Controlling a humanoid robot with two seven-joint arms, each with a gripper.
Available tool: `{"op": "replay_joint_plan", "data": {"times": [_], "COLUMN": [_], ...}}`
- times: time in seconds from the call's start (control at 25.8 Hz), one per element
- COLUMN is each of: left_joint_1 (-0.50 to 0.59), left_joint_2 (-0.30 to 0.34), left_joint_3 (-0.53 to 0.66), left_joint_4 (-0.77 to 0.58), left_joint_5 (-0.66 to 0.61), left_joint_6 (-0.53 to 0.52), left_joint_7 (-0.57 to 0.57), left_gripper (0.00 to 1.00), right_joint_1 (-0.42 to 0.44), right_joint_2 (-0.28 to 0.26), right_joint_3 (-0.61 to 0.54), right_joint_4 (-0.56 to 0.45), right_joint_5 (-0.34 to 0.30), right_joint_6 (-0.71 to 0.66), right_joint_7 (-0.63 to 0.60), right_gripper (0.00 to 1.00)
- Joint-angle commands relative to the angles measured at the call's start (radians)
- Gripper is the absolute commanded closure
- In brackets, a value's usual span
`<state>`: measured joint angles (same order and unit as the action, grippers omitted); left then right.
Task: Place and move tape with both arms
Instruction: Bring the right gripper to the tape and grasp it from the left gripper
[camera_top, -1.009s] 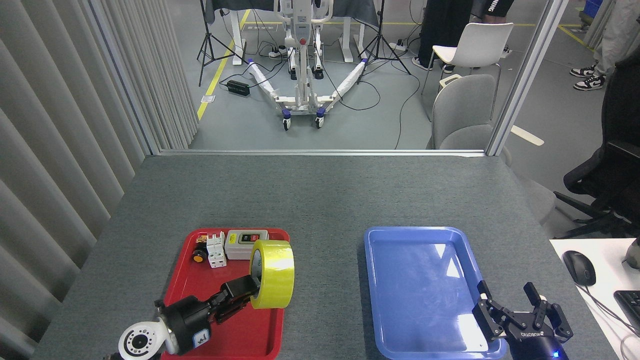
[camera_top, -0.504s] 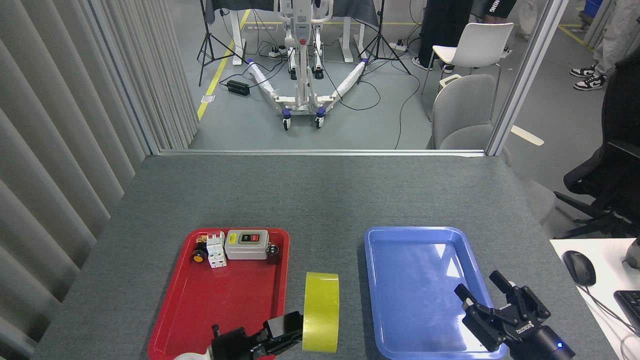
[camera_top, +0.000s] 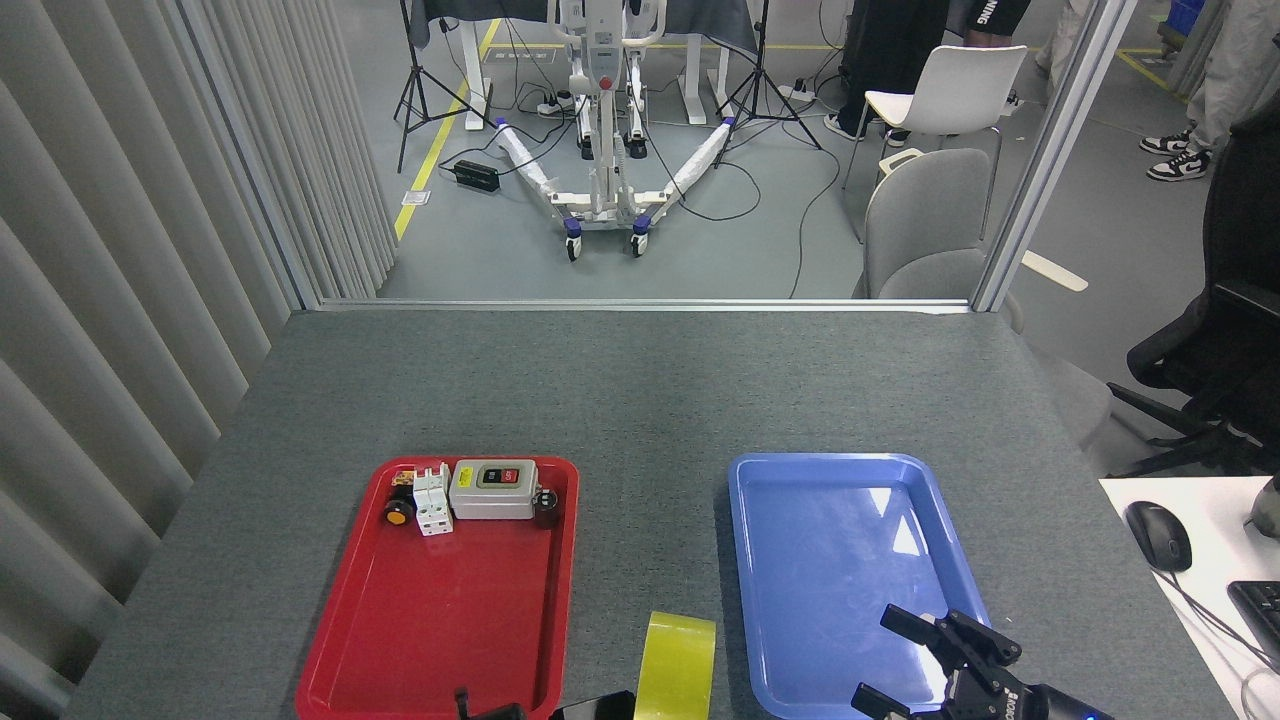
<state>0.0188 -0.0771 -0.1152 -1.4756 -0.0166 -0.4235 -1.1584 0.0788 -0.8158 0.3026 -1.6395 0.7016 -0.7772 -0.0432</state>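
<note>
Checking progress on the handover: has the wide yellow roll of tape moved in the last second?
Yes. The wide yellow tape roll left the red plastic tray and now sits between it and the blue plastic tray.

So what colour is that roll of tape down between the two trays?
Yellow. The roll of tape shows its glossy yellow outer band in the head view, the only one here.

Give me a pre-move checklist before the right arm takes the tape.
1. tape out of the red tray, between the trays: ok.
2. left gripper holding tape: cannot tell, cut off at the frame's bottom edge.
3. right gripper open: ok, fingers spread.
4. Right gripper touching tape: not ok, apart, over the blue tray.
5. Blue tray free for placing: ok.
6. Switch box and small parts remain in red tray: ok.
</note>
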Motion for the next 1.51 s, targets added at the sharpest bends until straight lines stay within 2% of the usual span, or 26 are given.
{"op": "replay_joint_plan", "data": {"times": [0.0, 0.19, 0.47, 0.66, 0.93, 1.13, 1.2, 1.47], "left_joint_1": [0.001, -0.002, -0.013, -0.016, -0.023, -0.028, -0.028, -0.028], "left_joint_2": [0.000, 0.000, -0.004, -0.006, -0.010, -0.015, -0.015, -0.012], "left_joint_3": [0.002, 0.006, 0.008, 0.009, 0.012, 0.014, 0.014, 0.026], "left_joint_4": [0.001, 0.008, 0.023, 0.032, 0.041, 0.041, 0.041, 0.041], "left_joint_5": [0.020, 0.020, 0.020, 0.018, 0.013, 0.009, 0.007, 0.006], "left_joint_6": [-0.009, -0.009, -0.012, -0.014, -0.017, -0.021, -0.024, -0.029], "left_joint_7": [-0.017, -0.030, -0.029, -0.024, -0.017, -0.014, -0.014, -0.014], "left_gripper": [1.00, 1.00, 1.00, 1.00, 1.00, 1.00, 1.00, 1.00], "right_joint_1": [-0.033, -0.109, -0.152, -0.197, -0.205, -0.205, -0.206, -0.244], "right_joint_2": [0.009, 0.049, 0.135, 0.202, 0.236, 0.251, 0.256, 0.283], "right_joint_3": [0.020, 0.127, 0.141, 0.168, 0.184, 0.185, 0.185, 0.216], "right_joint_4": [0.001, 0.003, 0.006, 0.027, 0.047, 0.079, 0.090, 0.110], "right_joint_5": [-0.001, -0.001, 0.007, 0.009, 0.016, 0.032, 0.033, 0.035], "right_joint_6": [-0.008, -0.008, -0.008, -0.008, -0.008, -0.008, -0.008, -0.008], "right_joint_7": [-0.001, 0.074, 0.112, 0.194, 0.201, 0.201, 0.201, 0.200], "right_gripper": [0.01, 0.04, 0.06, 0.11, 0.32, 0.41, 0.49, 0.55]}}
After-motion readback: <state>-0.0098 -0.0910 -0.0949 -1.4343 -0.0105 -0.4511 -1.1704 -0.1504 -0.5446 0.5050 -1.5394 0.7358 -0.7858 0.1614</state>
